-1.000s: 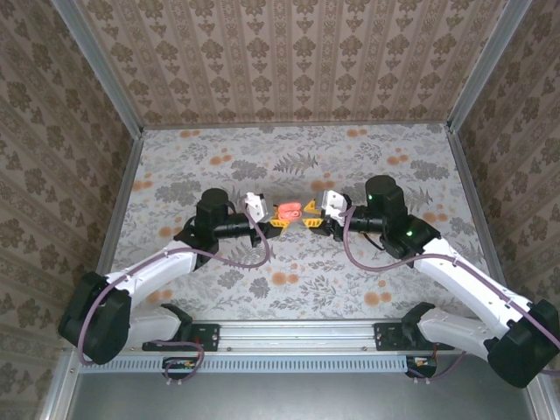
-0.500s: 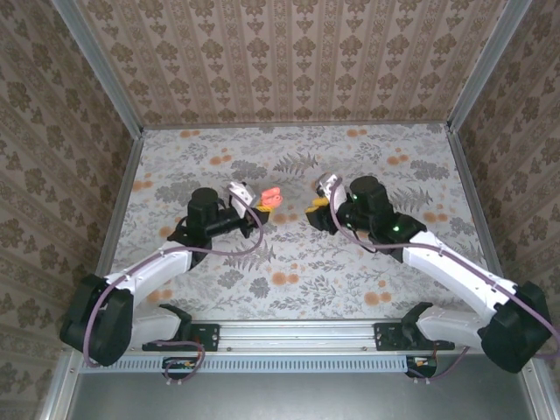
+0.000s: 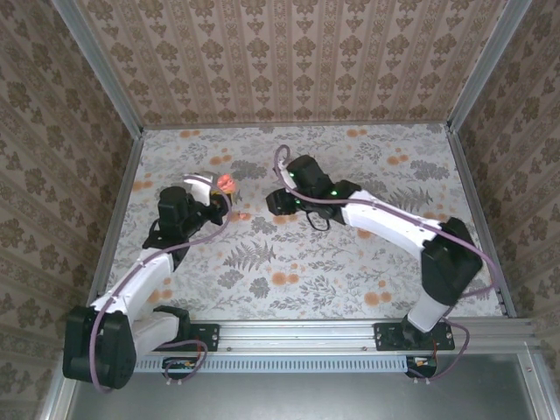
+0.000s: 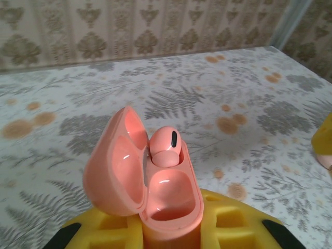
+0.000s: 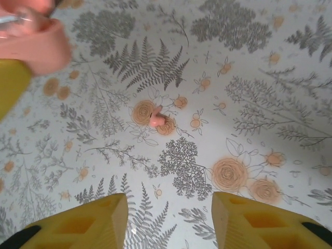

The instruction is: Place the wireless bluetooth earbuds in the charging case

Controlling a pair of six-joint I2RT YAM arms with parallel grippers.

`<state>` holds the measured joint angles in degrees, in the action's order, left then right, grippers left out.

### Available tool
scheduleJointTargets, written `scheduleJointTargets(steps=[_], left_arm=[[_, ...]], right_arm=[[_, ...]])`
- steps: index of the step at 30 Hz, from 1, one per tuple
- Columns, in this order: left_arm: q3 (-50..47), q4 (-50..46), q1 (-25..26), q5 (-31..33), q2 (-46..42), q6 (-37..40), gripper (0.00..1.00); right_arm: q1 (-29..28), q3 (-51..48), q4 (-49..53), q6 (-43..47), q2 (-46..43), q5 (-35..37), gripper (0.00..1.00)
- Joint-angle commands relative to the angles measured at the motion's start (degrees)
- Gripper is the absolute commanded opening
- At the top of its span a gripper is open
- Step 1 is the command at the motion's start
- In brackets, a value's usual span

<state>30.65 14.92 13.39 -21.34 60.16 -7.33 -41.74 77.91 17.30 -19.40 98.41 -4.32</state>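
Change: arms drawn apart; right gripper [image 5: 168, 220] widened and brought above the loose earbud [image 5: 156, 120], mid-tabletop [image 3: 350, 262].
Charging case [image 4: 161, 194]: lid open, seated earbud [image 4: 165, 146] inside, clamped by left gripper [image 4: 171, 228], left-far.
Meaning: second pickup judged next.

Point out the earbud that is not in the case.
The earbud lying loose on the table, ahead of the open right gripper; the other earbud sits in the open charging case.

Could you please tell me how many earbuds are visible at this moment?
2. One earbud sits in the open charging case, which the left gripper holds; the other earbud lies loose on the table, ahead of the open right gripper. None seems hidden.
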Motion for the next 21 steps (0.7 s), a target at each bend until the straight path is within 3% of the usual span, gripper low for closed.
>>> scheduleJointTargets(steps=[1,7,14,21], left_arm=[[-2.0,-3.1,-2.8,3.1,-2.4,-2.7,0.17],[-2.7,-5.0,-7.4,3.0,-3.3,-3.1,0.17],[-3.0,-6.5,-11.9,2.7,-5.0,-2.4,0.17],[-3.5,-5.7,-14.2,2.5,-4.7,-2.7,0.17]], right_arm=[[-1.2,7.0,4.1,-4.8,6.2,3.3,0.49],[-3.3,17.7,6.3,-8.6,18.0,4.1,0.5],[-5.9,28.8,9.0,-5.2,30.0,5.6,0.51],[-6.4,34.4,10.0,-4.3,36.8,5.6,0.52]])
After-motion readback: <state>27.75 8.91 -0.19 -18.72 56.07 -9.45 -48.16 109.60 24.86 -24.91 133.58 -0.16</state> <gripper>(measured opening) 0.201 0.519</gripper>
